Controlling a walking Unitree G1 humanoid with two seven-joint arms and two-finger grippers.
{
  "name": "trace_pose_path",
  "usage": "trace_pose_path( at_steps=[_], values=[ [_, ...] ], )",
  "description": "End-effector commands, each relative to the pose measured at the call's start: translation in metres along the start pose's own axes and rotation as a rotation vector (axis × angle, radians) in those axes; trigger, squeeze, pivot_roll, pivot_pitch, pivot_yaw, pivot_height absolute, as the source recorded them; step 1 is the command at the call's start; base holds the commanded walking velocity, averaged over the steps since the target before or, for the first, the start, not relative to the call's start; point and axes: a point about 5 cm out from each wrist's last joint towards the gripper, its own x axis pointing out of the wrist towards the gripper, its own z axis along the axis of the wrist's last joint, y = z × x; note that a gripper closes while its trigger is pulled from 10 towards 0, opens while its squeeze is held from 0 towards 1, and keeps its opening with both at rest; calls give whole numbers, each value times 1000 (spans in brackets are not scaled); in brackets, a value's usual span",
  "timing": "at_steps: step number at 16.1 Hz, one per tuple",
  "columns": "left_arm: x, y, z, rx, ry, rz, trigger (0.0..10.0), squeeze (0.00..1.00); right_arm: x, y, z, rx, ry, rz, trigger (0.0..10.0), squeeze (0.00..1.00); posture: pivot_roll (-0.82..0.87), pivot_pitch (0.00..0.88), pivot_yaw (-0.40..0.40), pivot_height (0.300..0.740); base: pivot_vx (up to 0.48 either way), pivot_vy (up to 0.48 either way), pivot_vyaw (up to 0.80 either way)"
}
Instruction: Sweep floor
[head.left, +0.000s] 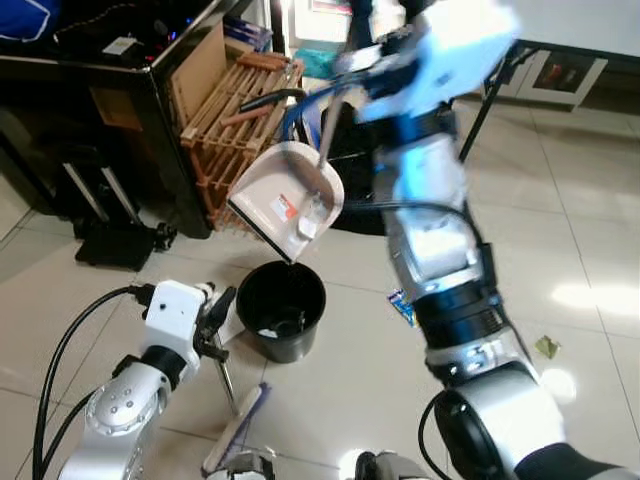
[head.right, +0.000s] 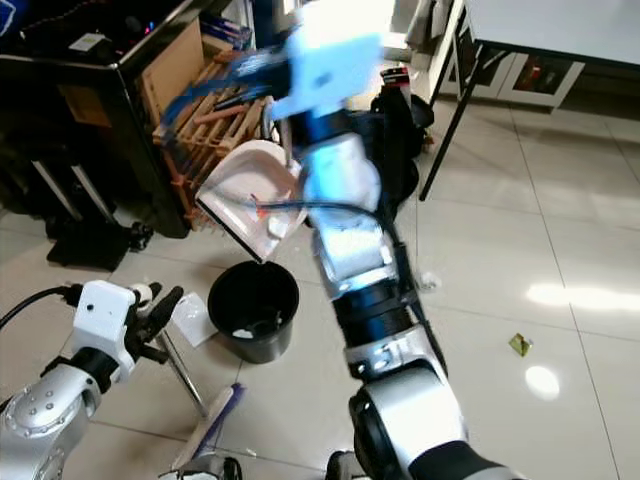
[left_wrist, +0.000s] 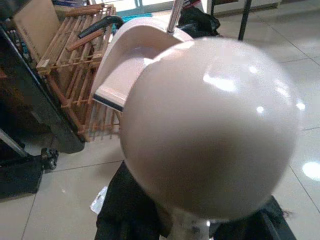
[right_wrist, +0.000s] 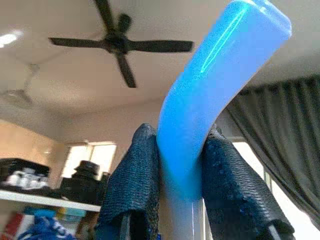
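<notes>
- Left eye view: my right gripper (head.left: 345, 60) is raised high at about 12 o'clock, and from it I hang the beige dustpan (head.left: 290, 200) by its metal pole. The pan is tipped with its dark lip pointing down toward 6 o'clock, directly above the black bin (head.left: 281, 310). Scraps lie in the pan near the lip, so I judge the dump is under way and the relation that matters is lip over bin mouth. My left gripper (head.left: 215, 322) sits at 9 o'clock from the bin, holding the thin metal broom handle (head.left: 227, 380), which slants down to the broom head (head.left: 235, 432).
- Right eye view: stray litter lies on the tiles, a white wrapper (head.right: 190, 320) just beside the bin at 9 o'clock and a small leaf (head.right: 519, 344) well apart at 3 o'clock.
- Left wrist view: the rounded beige cap of the broom handle (left_wrist: 210, 125) fills the foreground, my fingers wrapped round the shaft beneath it.
- Right wrist view: both black pads (right_wrist: 132, 190) are clenched on the blue dustpan grip (right_wrist: 210, 100).
</notes>
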Motion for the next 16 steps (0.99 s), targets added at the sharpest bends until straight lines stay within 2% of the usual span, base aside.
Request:
trace_pose_path(
  at_steps=[1, 3, 5, 7, 14, 15, 16],
  values=[
    [-1, 2, 8, 20, -31, 6, 10000, 0, 1, 9, 9, -4, -76, 33, 10000, 0, 39, 136, -15, 740, 0, 0, 0],
    [-2, 2, 7, 21, -29, 6, 10000, 0, -3, 18, 10, 15, -82, 46, 10000, 0, 40, 140, -15, 740, 0, 0, 0],
    [-2, 3, 7, 23, -27, 6, 10000, 0, -10, 34, 14, -4, -118, 120, 10000, 0, 40, 142, -15, 740, 0, 0, 0],
    [-2, 2, 7, 26, -26, 3, 10000, 0, -13, 38, 12, -4, -118, 136, 10000, 0, 41, 141, -12, 740, 0, 0, 0],
    [-1, 3, 7, 40, -29, 4, 10000, 0, -13, 36, 8, -6, -105, 80, 10000, 0, 47, 139, -14, 740, 0, 0, 0],
    [-1, 2, 7, 40, -29, 5, 10000, 0, -10, 27, 6, -50, -92, 53, 10000, 0, 45, 136, -13, 740, 0, 0, 0],
    [1, 2, 7, 39, -29, 3, 10000, 0, -6, 9, 5, -143, -65, -4, 10000, 0, 38, 128, -12, 740, 0, 0, 0]
  ],
)
